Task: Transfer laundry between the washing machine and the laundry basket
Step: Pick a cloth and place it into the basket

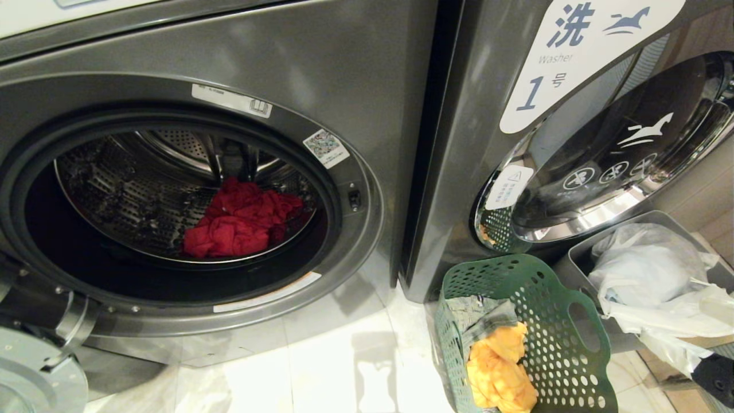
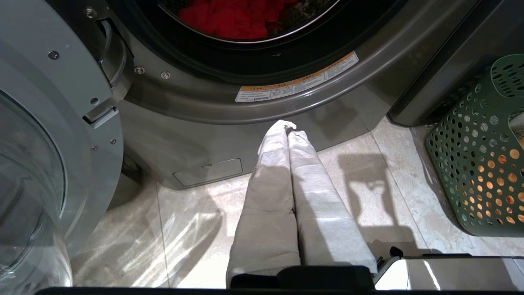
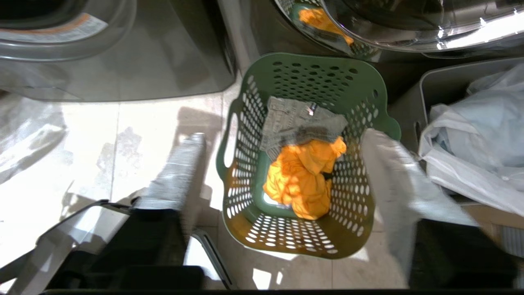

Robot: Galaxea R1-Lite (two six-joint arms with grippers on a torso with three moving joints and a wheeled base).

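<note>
The washing machine stands open, with red laundry lying in its drum. On the floor to its right is the green laundry basket, holding an orange garment and a grey-green one. My right gripper hangs open above the basket, its fingers apart on either side of the orange garment and nothing between them. My left gripper is shut and empty, low over the floor in front of the washer, below the red laundry. Only part of my right gripper shows in the head view.
The washer's door swings open at the left. A second machine with a closed round door stands behind the basket. A grey bin holding a white plastic bag sits right of the basket. Pale tiled floor lies between washer and basket.
</note>
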